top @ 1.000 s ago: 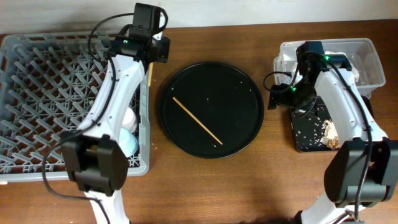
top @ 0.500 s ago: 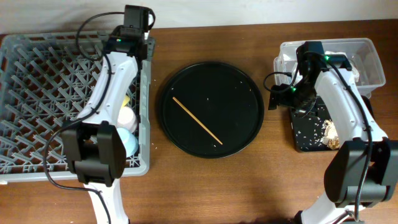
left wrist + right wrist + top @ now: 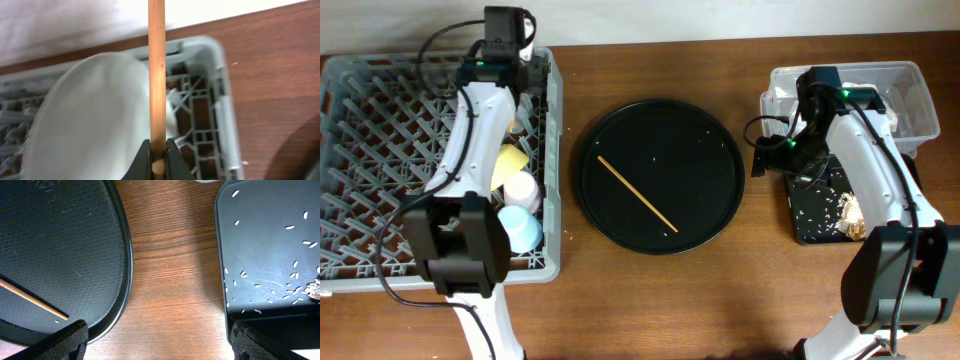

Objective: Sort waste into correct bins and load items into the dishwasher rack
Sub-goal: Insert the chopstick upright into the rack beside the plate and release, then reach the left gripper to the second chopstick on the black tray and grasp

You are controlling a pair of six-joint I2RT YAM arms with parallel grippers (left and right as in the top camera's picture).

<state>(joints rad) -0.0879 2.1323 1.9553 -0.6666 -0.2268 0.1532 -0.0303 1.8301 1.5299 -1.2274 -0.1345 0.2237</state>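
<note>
The left gripper [image 3: 157, 156], clamped tight on 1 thin wooden chopstick [image 3: 157, 75], has swung in from the right rim to the 1 o'clock corner of the large grey pegged plastic dishwasher rack [image 3: 380, 150], over the pale grey-green round plate [image 3: 95, 120]; a drop-off looks close. The 2nd wooden chopstick [image 3: 637, 194] lies on the large round black tray [image 3: 705, 140], running from 10 o'clock toward 5 o'clock. The right gripper [image 3: 160, 342] hangs wide open and empty between that tray and the shallow rectangular black tray [image 3: 270, 255] at 3 o'clock.
</note>
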